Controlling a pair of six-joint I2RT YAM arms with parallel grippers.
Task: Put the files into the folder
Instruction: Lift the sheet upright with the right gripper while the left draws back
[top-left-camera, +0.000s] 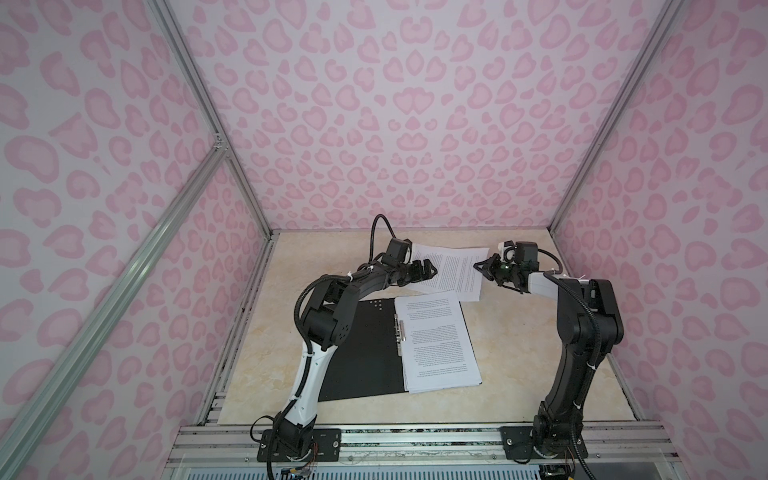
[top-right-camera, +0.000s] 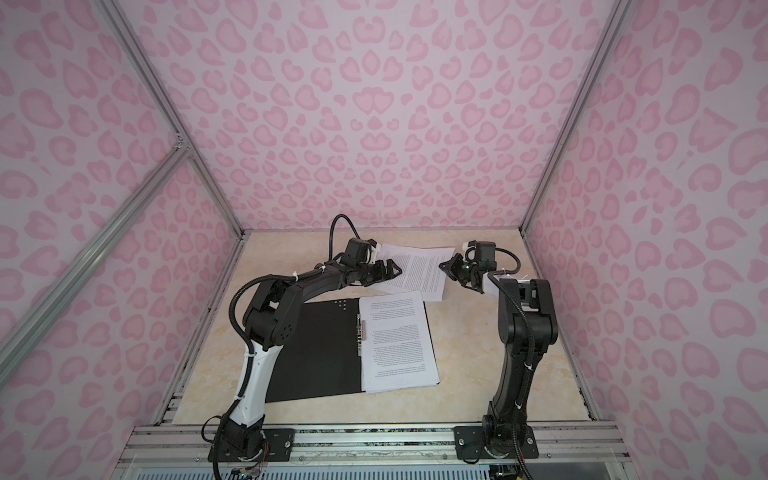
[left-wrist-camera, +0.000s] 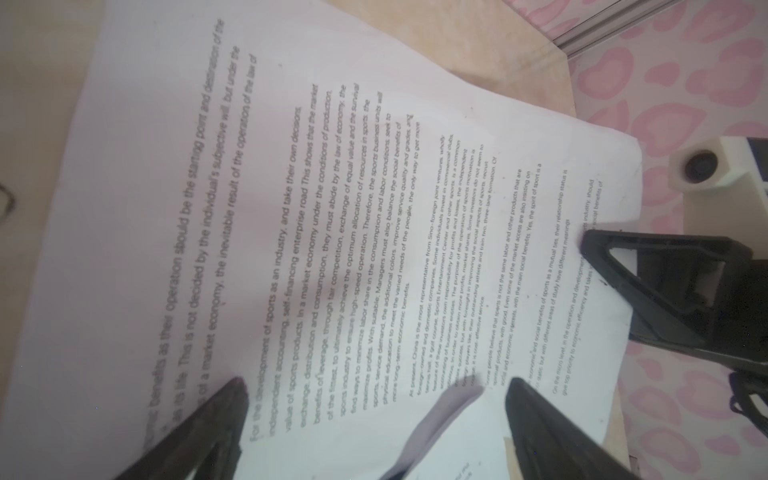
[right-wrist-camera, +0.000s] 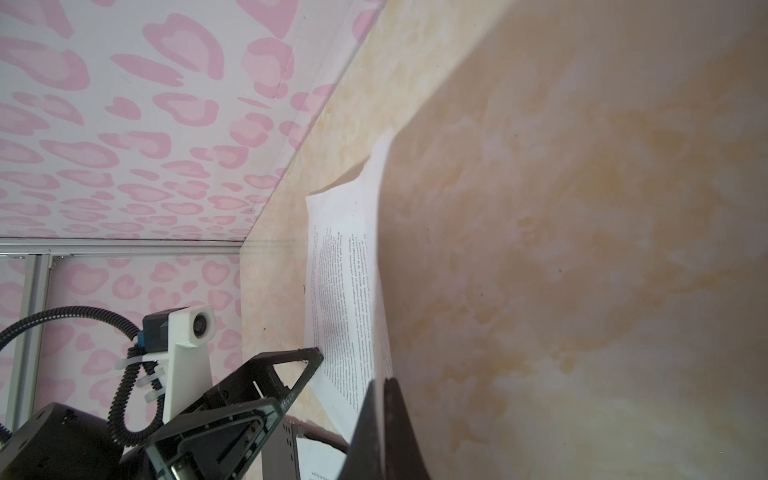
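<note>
right gripper (top-left-camera: 478, 264): closed, seemingly pinching loose sheet (top-left-camera: 455, 272) at 12 o'clock, to lift | left gripper (top-left-camera: 430, 269): wide, ready to support | folder (top-left-camera: 361, 357): open at 6 o'clock, receiving

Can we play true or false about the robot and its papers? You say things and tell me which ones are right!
1. The folder lies open with its black inside facing up. True.
2. The right gripper is wide open. False: it is shut on the edge of the loose sheet.
3. A stack of printed sheets lies on the folder, to the right of the metal clip. True.
4. The left gripper holds the folder. False: it is open, over the loose sheet, beyond the folder's far edge.
</note>
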